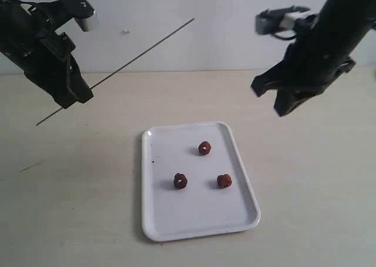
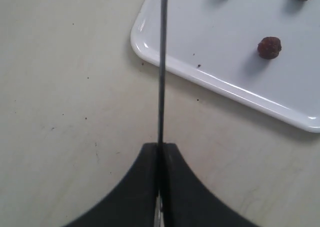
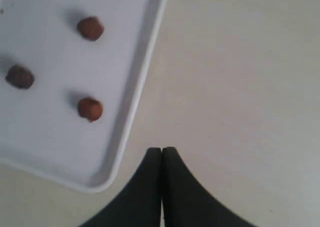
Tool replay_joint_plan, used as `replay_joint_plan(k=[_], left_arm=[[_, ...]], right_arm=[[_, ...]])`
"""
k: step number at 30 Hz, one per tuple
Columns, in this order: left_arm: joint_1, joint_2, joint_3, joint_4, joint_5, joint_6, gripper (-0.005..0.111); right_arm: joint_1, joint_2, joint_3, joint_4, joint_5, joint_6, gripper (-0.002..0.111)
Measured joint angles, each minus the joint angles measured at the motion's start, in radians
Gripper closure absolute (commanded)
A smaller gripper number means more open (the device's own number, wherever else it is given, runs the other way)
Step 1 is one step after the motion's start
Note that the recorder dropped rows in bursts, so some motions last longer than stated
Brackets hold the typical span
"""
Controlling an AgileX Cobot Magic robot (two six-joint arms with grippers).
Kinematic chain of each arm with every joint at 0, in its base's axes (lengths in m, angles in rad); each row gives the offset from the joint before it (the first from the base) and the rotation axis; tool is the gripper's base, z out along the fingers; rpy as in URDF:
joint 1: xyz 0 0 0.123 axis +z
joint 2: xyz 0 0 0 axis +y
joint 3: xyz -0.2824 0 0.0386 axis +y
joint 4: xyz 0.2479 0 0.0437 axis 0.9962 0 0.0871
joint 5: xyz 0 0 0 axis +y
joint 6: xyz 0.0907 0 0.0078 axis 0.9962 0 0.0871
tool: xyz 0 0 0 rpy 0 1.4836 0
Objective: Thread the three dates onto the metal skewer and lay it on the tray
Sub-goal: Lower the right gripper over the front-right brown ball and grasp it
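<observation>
The white tray (image 1: 176,214) lies in the middle of the table, and the three dates rest on it, apart from one another: one at the back (image 1: 204,147), one front left (image 1: 180,180), one front right (image 1: 224,180). My left gripper (image 1: 81,96) hangs above the table left of the tray, shut on the metal skewer (image 1: 141,52). The skewer slants up toward the back right, bare, with nothing on it. In the left wrist view the skewer (image 2: 161,62) runs out from the left gripper (image 2: 160,145) across a tray corner (image 2: 145,37). My right gripper (image 1: 276,102) hovers right of the tray, shut and empty (image 3: 161,149).
The pale tabletop (image 1: 311,184) surrounds the tray, with a white wall behind. The tray's surface (image 2: 225,27) carries a few small dark specks (image 2: 199,65). In the right wrist view, the tray's rim (image 3: 135,87) lies beside the right gripper, with the dates (image 3: 90,109) nearby.
</observation>
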Motion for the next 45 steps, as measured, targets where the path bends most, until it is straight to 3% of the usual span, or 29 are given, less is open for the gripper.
replay_joint_plan(k=[4,8,14,16,28,45], left_arm=[[0.000,0.000,0.000,0.000,0.000,0.000,0.107],[0.000,0.000,0.000,0.000,0.000,0.000,0.107],[0.000,0.000,0.000,-0.004,0.000,0.000,0.107],[0.000,0.000,0.000,-0.008,0.000,0.000,0.107],[0.000,0.000,0.000,-0.014,0.000,0.000,0.107],[0.000,0.000,0.000,-0.014,0.000,0.000,0.107]], right_arm=[[0.106,0.086,-0.002,0.002,-0.005,0.058,0.107],[0.191,0.159,-0.002,0.008,-0.047,0.119,0.097],[0.230,0.243,-0.002,0.009,-0.059,0.176,0.060],[0.230,0.256,-0.002,-0.003,-0.065,0.209,0.055],[0.230,0.264,-0.002,-0.054,-0.187,0.365,0.054],[0.230,0.264,0.143,-0.053,-0.356,0.394,0.054]])
